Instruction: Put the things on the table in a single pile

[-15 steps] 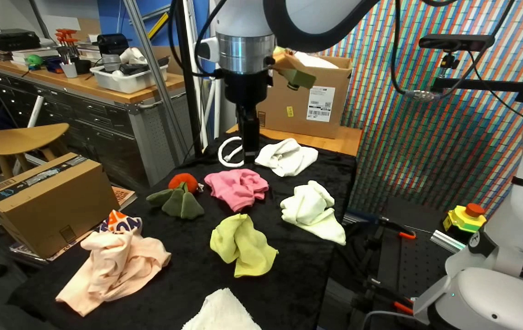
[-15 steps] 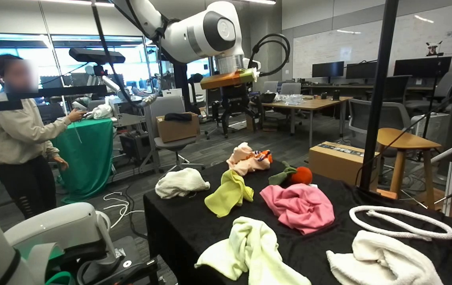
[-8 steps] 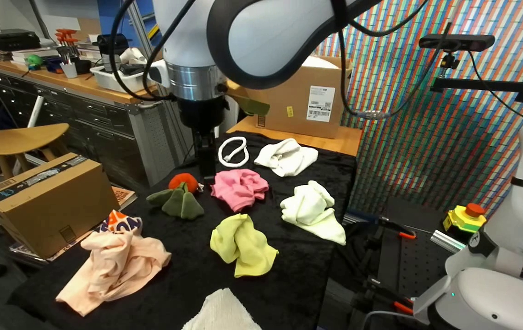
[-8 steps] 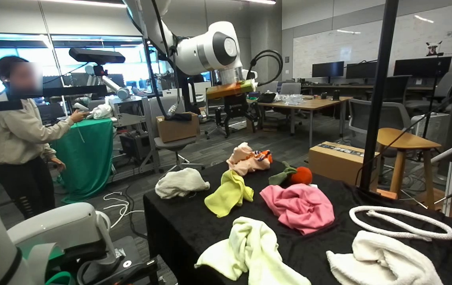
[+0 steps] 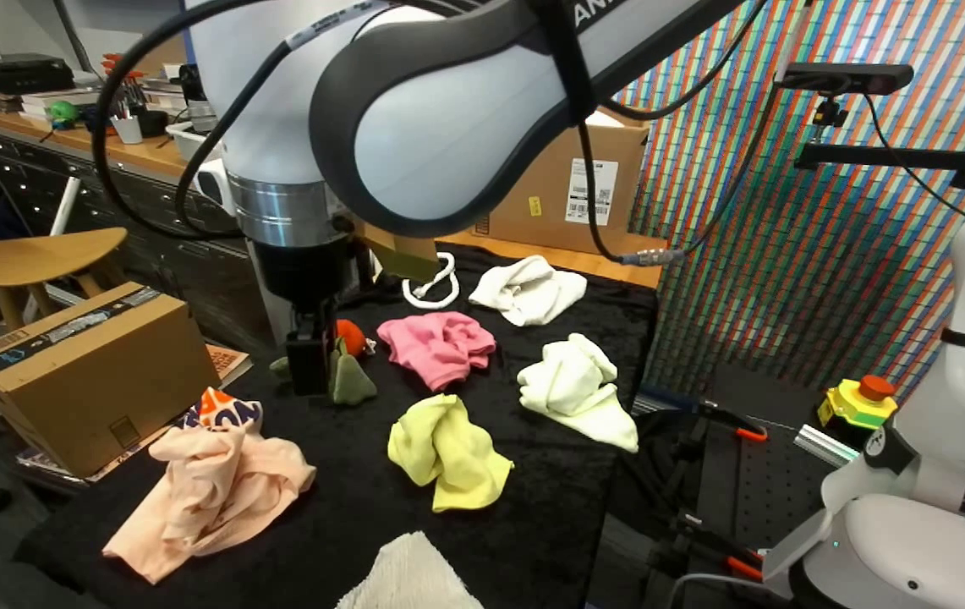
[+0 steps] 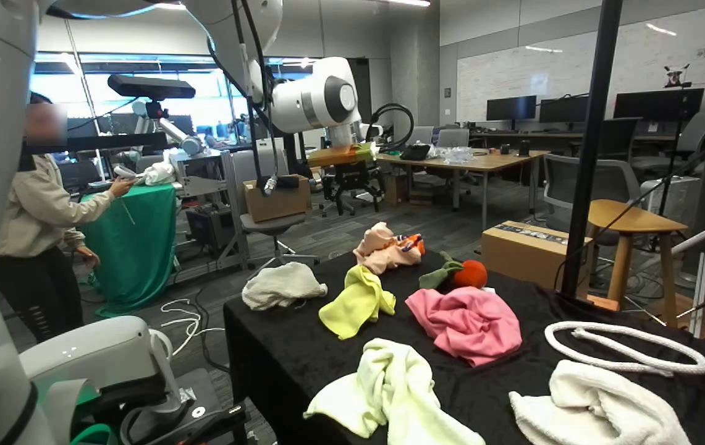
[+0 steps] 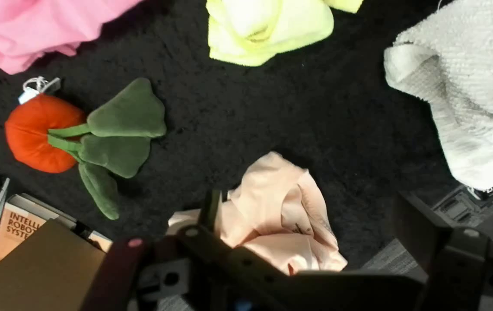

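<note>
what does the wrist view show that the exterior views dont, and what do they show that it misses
Only the wrist view: small dark lettering on the peach cloth, and readable words, "ROBOT" among them, on a book cover.

Only the exterior views: the white rope, the white cloth, the pale green cloth and the robot's arm, each in both.

Shared by all: the peach cloth itself, the pink cloth, yellow cloth, textured off-white cloth, red and green plush, cardboard box and open gripper.

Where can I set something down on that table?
Bare black tablecloth looks widest between the peach cloth, yellow cloth and textured white towel. A narrower gap separates yellow cloth from pale green cloth. It gets crowded where pink cloth lies close to red plush.
</note>
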You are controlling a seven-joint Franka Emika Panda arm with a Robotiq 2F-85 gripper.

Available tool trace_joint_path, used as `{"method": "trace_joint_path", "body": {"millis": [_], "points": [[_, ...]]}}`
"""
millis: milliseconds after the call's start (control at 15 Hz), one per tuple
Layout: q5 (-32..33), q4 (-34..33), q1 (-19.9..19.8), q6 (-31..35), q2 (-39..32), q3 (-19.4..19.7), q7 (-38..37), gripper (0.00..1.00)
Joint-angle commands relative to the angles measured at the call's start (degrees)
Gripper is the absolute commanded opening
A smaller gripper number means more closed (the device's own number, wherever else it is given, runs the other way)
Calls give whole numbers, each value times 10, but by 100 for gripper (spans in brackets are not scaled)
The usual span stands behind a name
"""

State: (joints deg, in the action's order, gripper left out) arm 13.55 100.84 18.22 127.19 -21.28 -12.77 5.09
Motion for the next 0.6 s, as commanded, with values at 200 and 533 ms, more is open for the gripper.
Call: {"method": "trace_joint_path", "body": {"millis": [200, 533], "points": [[6, -65, 31, 32, -74, 1, -23, 100], [23, -127, 56, 30, -132, 11, -27, 100]]}}
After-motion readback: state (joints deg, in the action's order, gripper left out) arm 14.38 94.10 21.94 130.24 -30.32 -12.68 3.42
